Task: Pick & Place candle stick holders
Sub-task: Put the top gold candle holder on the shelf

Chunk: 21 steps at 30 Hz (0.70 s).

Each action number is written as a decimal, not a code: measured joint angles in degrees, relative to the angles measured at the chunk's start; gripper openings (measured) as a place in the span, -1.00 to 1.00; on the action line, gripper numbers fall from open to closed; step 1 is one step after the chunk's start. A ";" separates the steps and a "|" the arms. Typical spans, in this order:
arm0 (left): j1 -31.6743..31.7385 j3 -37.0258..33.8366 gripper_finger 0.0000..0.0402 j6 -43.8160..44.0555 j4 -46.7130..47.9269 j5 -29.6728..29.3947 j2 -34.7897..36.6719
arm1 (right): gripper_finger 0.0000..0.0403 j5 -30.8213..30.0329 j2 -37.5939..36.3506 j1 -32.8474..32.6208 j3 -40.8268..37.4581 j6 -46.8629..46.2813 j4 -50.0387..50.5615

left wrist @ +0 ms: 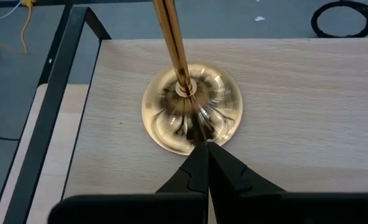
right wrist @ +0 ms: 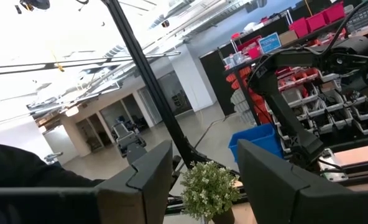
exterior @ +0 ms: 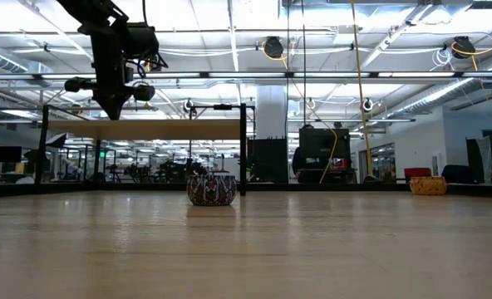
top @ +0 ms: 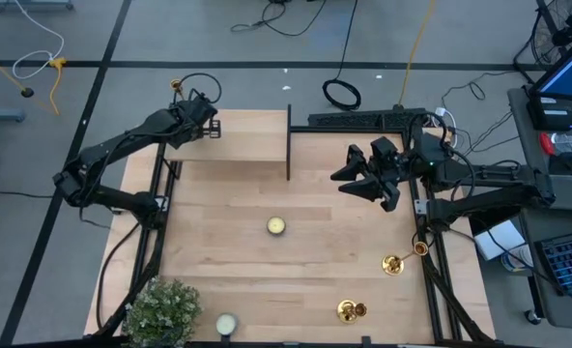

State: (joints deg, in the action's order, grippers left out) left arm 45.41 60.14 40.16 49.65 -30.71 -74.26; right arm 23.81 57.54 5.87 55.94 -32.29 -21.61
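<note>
One shiny gold candle stick holder [left wrist: 190, 115] stands straight up on the pale wooden shelf [top: 238, 137] at the back of the table, at about 11 o'clock. It has a round, bumpy base that shines like a mirror. Its thin gold stem [left wrist: 171, 37] goes up from the middle, so its long way runs up and down. The left gripper [left wrist: 207, 155] is right by the rim of the base. Its two dark fingers are pressed tight together and hold nothing. I cannot tell if the tips touch the base. From above, only the little gold top [top: 177, 85] of this holder shows, next to the left arm. A second candle stick holder [top: 394, 262] stands upright at about 4 o'clock, near the table edge, and its stem points up. A third candle stick holder [top: 350, 310] is at about 5 o'clock; I cannot tell if it stands or lies. A small round tealight [top: 276, 226] sits in the middle of the table, and another tealight [top: 226, 324] sits at about 7 o'clock beside a bushy green plant [top: 160, 309]. The right gripper [right wrist: 204, 149] hangs in the air at about 2 o'clock with its fingers apart and nothing between them. Far behind it hangs a blue sign [right wrist: 270, 42] with words too small to read.
</note>
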 joint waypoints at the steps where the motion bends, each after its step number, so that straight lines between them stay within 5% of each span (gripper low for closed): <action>1: 0.00 0.00 -1.00 0.01 0.00 -0.33 0.00 | -0.12 0.00 0.00 0.00 0.00 0.00 0.00; 21: 1.92 0.00 -1.00 -0.91 -0.38 0.11 0.00 | -0.12 0.04 0.00 0.00 0.00 0.00 0.02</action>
State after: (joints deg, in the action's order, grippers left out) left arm 47.33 60.14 39.25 49.27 -30.59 -74.26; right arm 23.86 57.54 5.87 55.94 -32.29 -21.58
